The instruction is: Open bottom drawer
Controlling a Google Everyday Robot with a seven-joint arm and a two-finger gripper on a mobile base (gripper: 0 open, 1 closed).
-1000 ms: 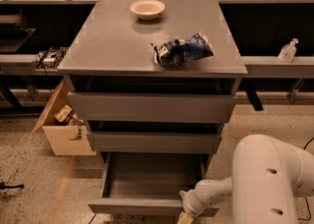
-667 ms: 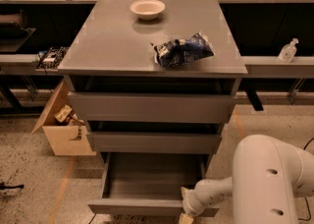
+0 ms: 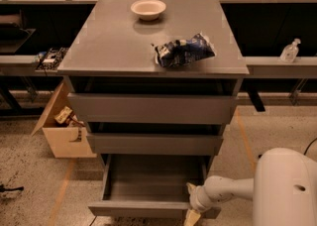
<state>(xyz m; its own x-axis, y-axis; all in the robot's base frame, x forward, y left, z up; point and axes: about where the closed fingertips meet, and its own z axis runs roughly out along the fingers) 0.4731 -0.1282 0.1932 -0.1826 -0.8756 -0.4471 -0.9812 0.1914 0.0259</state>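
Observation:
The grey cabinet (image 3: 153,46) has three handleless drawers. The bottom drawer (image 3: 148,206) is pulled out towards me, and its shallow empty grey box interior (image 3: 154,178) shows. My gripper (image 3: 191,202) is at the drawer's front right corner, on the slim front panel. One fingertip (image 3: 190,188) is just inside the drawer and another (image 3: 192,217) hangs outside the front panel. My white arm (image 3: 233,190) reaches in from the lower right.
A white bowl (image 3: 148,8) and a blue snack bag (image 3: 184,50) lie on the cabinet top. An open cardboard box (image 3: 63,126) stands on the floor at the left. A clear bottle (image 3: 290,51) stands on a shelf at the right. Benches run behind.

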